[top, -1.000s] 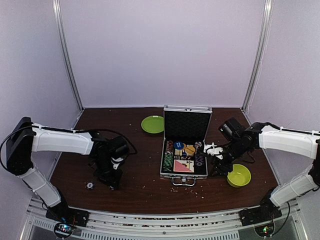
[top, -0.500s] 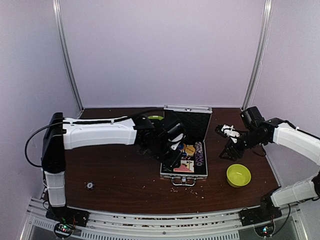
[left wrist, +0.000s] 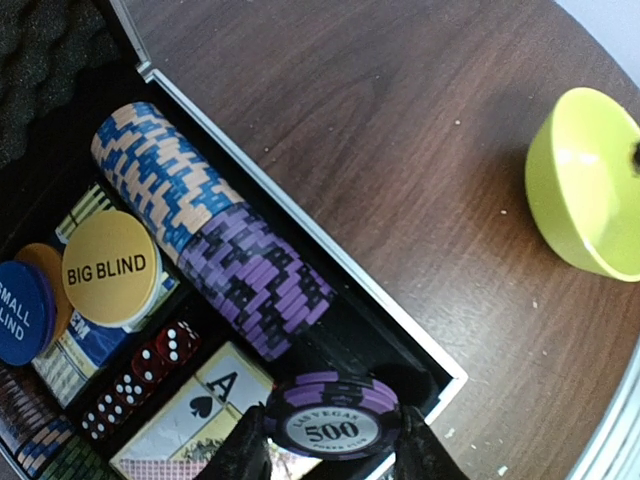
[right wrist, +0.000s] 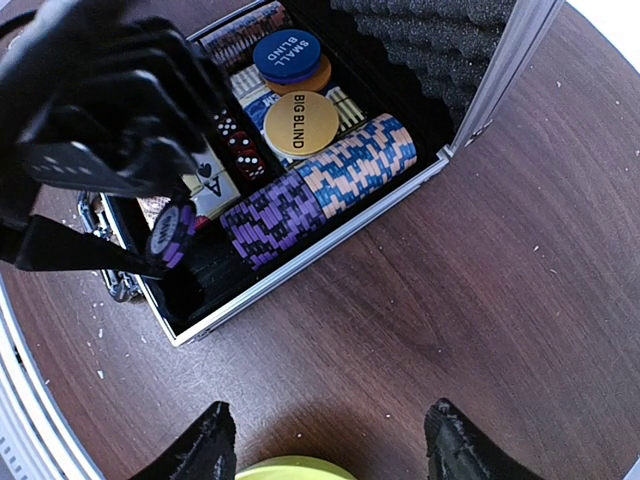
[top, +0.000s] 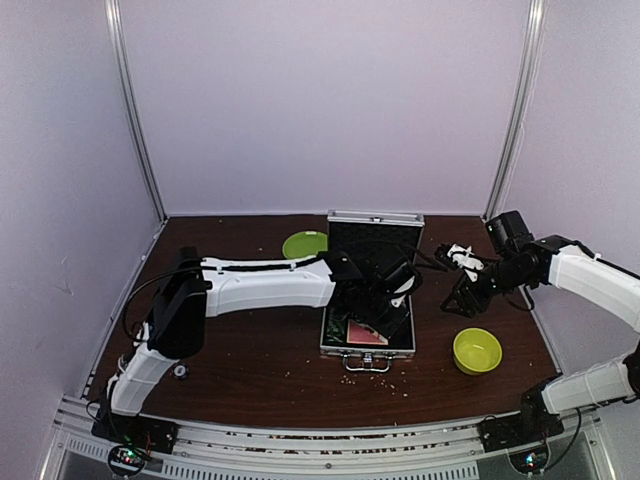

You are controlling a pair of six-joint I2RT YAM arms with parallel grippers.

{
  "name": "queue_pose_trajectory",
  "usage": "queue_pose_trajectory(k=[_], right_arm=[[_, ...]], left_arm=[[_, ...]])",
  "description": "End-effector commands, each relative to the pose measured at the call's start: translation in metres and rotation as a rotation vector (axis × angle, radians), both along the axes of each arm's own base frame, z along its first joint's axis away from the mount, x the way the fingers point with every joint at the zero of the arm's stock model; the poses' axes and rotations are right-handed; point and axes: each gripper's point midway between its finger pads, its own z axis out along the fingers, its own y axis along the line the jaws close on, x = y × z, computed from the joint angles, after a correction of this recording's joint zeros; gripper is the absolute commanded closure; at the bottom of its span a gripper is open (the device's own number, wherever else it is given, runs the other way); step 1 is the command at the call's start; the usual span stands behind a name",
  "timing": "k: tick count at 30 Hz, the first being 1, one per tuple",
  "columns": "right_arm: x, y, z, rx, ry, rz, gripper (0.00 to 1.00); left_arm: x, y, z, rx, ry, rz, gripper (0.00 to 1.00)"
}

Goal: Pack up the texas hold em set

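An open silver case [top: 368, 352] sits mid-desk [top: 260, 370], its lid upright on the side toward the far edge. Along its right wall a row of chips [left wrist: 215, 235] stands on edge. The row's long axis runs from the hinge side to the front, with blue chips at the back and purple nearer the front. The left gripper [left wrist: 333, 452] hovers over the row's front end, half closed on a purple 500 chip [left wrist: 333, 418]. The right gripper [right wrist: 325, 440] hangs spread wide, holding nothing, right of the case.

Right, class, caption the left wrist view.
Left jaws hold a purple 500 chip over the case, beside its chip row.
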Motion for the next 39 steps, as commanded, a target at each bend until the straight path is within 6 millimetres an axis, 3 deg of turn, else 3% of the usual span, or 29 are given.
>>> queue_pose_trajectory(k=[1, 15, 25, 30, 39], right_arm=[[0.004, 0.002, 0.004, 0.016, -0.010, 0.001, 0.35], [0.004, 0.004, -0.001, 0.016, 0.018, 0.020, 0.35], [0.004, 0.005, -0.004, 0.017, 0.037, 0.026, 0.35], [0.003, 0.006, -0.005, 0.019, 0.042, 0.029, 0.35], [0.002, 0.007, -0.006, 0.024, 0.049, 0.036, 0.35]], left_arm=[[0.016, -0.013, 0.003, -0.033, -0.065, 0.013, 0.64], [0.018, -0.011, -0.031, 0.009, -0.045, 0.032, 0.64], [0.025, -0.016, -0.036, 0.003, -0.058, 0.064, 0.60], [0.030, -0.012, -0.039, 0.012, -0.062, 0.088, 0.50], [0.033, -0.006, -0.038, 0.029, -0.066, 0.104, 0.46]])
